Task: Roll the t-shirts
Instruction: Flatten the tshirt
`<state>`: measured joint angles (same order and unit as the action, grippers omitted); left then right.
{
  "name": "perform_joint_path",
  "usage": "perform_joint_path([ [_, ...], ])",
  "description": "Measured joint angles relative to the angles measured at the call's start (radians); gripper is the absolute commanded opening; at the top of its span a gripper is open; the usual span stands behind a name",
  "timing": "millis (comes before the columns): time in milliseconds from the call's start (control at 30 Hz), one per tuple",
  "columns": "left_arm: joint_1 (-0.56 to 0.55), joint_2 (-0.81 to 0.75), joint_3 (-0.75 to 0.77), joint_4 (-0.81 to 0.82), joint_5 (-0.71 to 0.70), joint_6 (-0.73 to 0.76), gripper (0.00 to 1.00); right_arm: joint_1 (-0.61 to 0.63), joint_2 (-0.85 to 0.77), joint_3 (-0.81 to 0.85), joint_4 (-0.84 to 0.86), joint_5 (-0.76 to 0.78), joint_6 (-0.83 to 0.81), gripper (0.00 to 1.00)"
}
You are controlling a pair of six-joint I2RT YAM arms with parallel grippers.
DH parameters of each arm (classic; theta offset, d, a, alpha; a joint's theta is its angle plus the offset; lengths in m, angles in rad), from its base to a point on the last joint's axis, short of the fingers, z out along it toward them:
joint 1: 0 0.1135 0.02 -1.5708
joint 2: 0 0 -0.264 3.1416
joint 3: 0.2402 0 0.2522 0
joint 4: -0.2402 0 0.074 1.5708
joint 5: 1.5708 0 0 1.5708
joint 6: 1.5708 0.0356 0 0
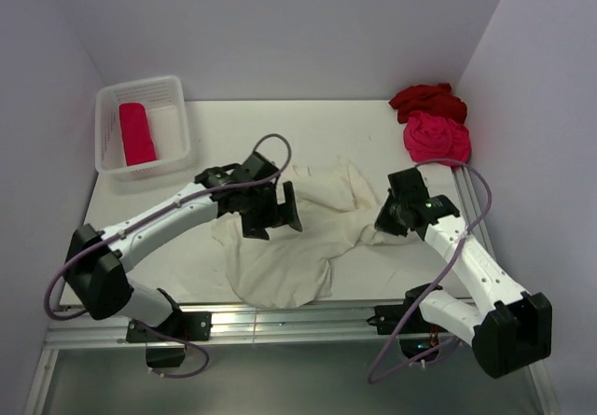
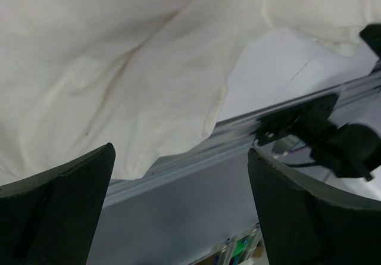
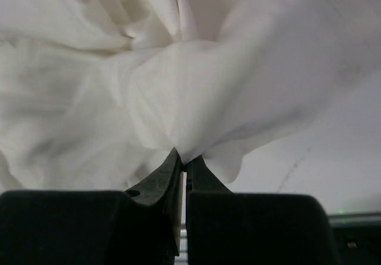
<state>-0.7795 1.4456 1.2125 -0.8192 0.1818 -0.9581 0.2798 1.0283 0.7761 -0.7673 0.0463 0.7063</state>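
Observation:
The cream-white t-shirt (image 1: 298, 238) lies crumpled in the middle of the table, reaching the front edge. My left gripper (image 1: 275, 212) is open and hovers over its left part; its wrist view shows the shirt (image 2: 107, 62) ahead of the two spread fingers (image 2: 59, 205), with nothing between them. My right gripper (image 1: 384, 221) is shut on the shirt's right edge; its wrist view shows the cloth (image 3: 178, 98) pinched at the fingertips (image 3: 169, 175). A dark red shirt (image 1: 427, 101) and a pink-red shirt (image 1: 436, 137) lie bunched at the back right. A rolled pink-red shirt (image 1: 137, 133) lies in the basket.
The white slatted basket (image 1: 177, 121) stands at the back left corner. Grey walls close in the table at the back and sides. A metal rail (image 1: 280, 322) runs along the front edge, seen also in the left wrist view (image 2: 250, 128).

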Motion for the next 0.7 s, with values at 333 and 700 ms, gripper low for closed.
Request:
perform_joint_path([
  [333, -0.202, 0.209, -0.072, -0.064, 0.0, 0.01, 0.97, 0.02, -0.044, 0.004, -0.09, -0.01, -0.007, 0.0],
  [700, -0.197, 0.407, -0.042, -0.124, -0.119, 0.017, 0.0, 0.02, -0.03, 0.004, -0.087, -0.013, -0.005, 0.0],
])
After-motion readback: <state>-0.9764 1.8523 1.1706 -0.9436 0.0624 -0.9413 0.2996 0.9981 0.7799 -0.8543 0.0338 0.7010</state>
